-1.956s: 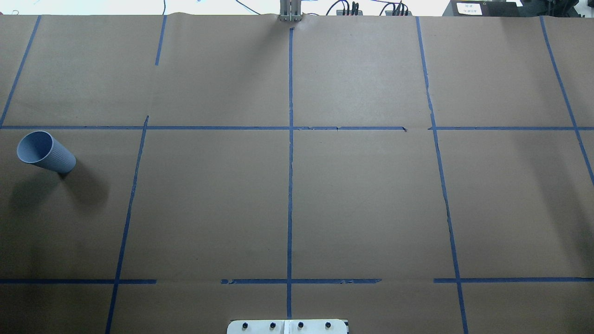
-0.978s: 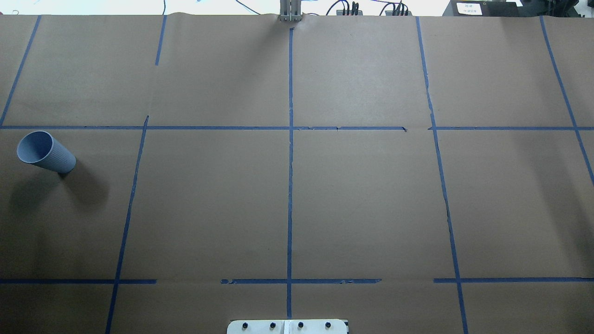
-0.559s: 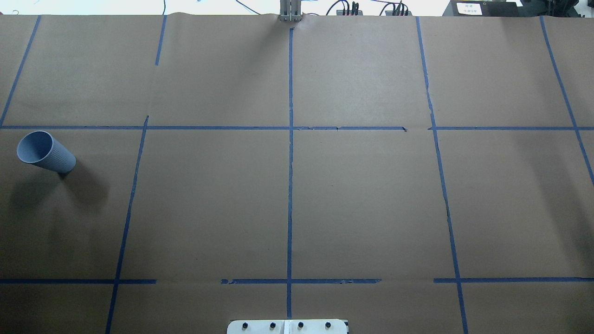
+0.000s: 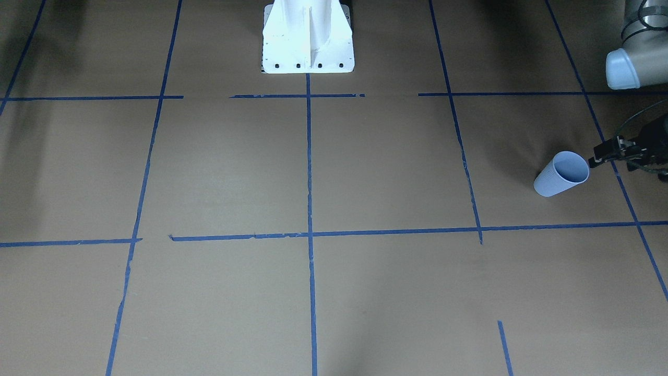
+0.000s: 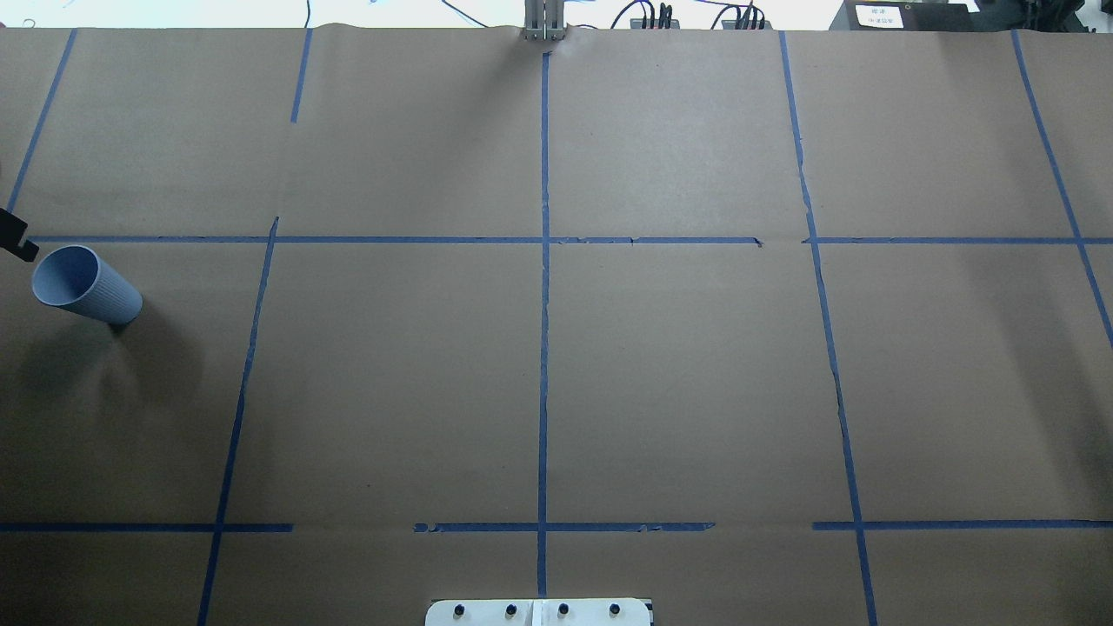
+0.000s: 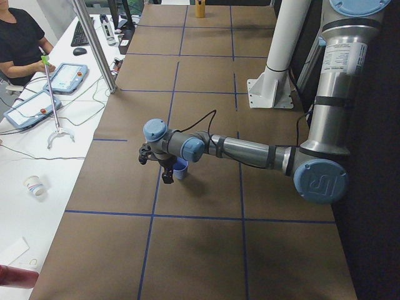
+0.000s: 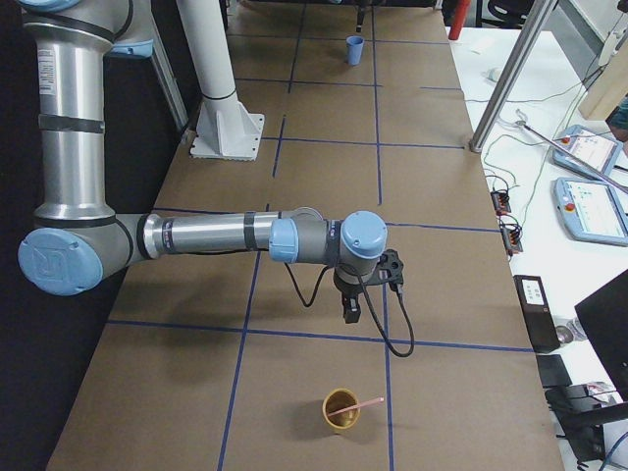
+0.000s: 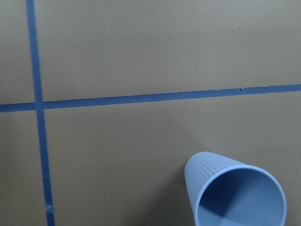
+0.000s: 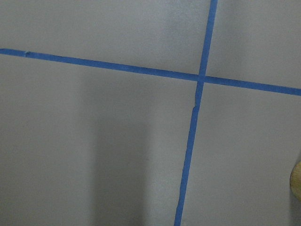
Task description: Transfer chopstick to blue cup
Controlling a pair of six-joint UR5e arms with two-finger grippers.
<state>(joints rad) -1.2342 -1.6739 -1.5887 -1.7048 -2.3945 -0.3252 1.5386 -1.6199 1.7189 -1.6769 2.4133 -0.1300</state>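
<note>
The blue cup [image 4: 561, 174] stands upright on the brown paper at my left end of the table; it also shows in the overhead view [image 5: 85, 285], the exterior left view [image 6: 180, 168], far off in the exterior right view [image 7: 354, 48], and from above in the left wrist view [image 8: 235, 197]. My left gripper [image 4: 596, 159] hangs just beside the cup's rim; I cannot tell whether it is open. A pale pink chopstick [image 7: 361, 405] leans in a yellow-brown cup [image 7: 340, 410] at the table's right end. My right gripper [image 7: 350, 312] points down above the table short of that cup; I cannot tell its state.
The white robot base [image 4: 308, 47] stands at the near middle edge. Blue tape lines grid the paper. A metal post [image 6: 94, 44] and the operators' side table with tablets [image 6: 65, 78] border the far edge. The yellow-brown cup's edge shows in the right wrist view [image 9: 297, 181].
A black part of my left gripper has come into the overhead view at the left edge, just beyond the blue cup. The cup has not moved.
</note>
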